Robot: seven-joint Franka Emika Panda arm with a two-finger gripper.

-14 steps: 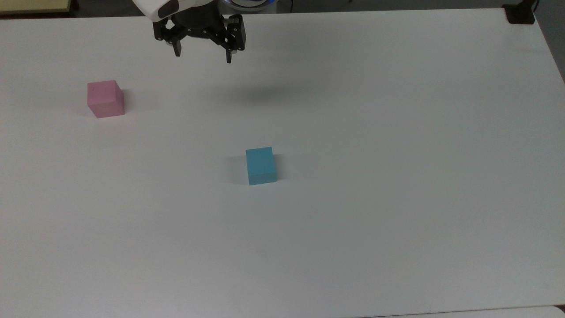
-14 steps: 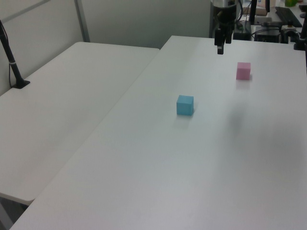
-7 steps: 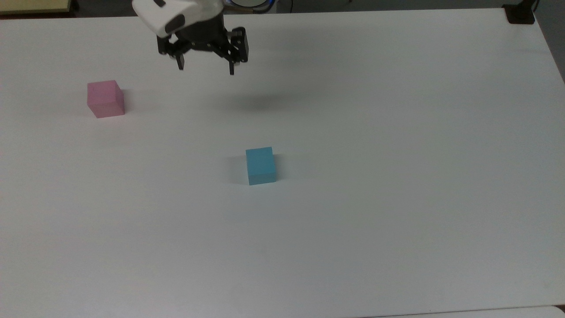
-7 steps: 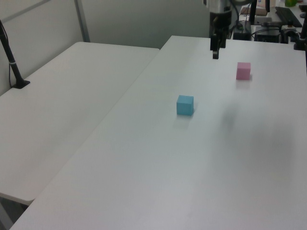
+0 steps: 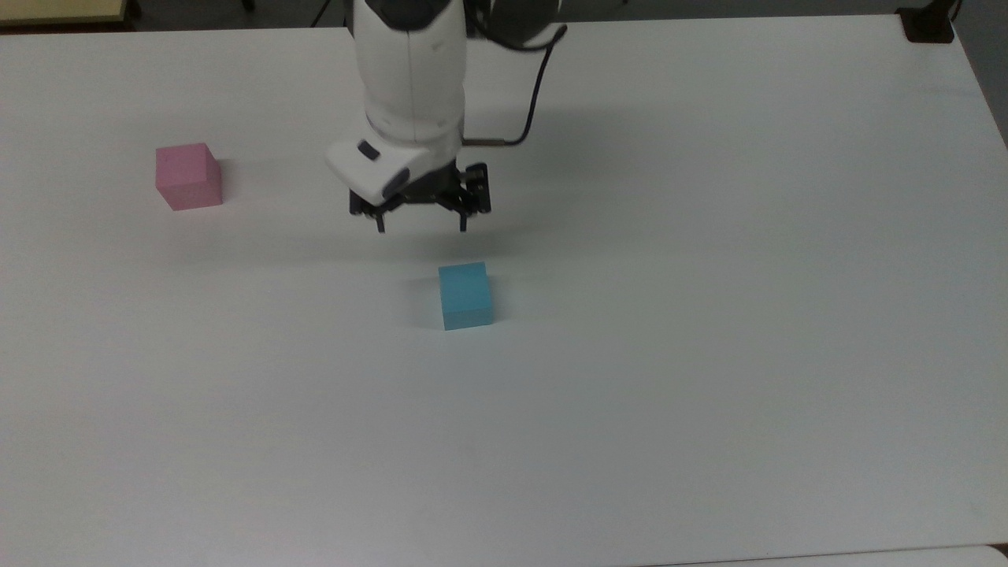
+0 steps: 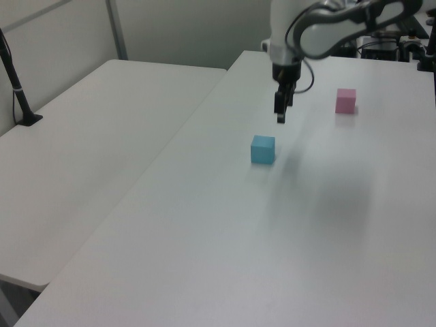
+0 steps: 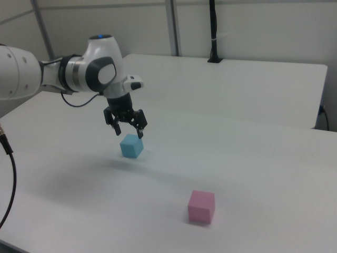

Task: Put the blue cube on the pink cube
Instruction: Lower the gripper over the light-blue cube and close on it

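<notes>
The arm (image 5: 409,71) is glossy white with dark grey joints, a thin black cable (image 5: 535,94), and a black gripper (image 5: 421,228).

A wide white table (image 5: 709,394) fills most of the scene, and a second white table (image 6: 82,157) stands right beside it. A black post (image 7: 212,31) rises from a base on that second table, near its far edge

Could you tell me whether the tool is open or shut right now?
Open: the tool has its two fingers spread apart, with nothing between them, above the blue cube.
</notes>
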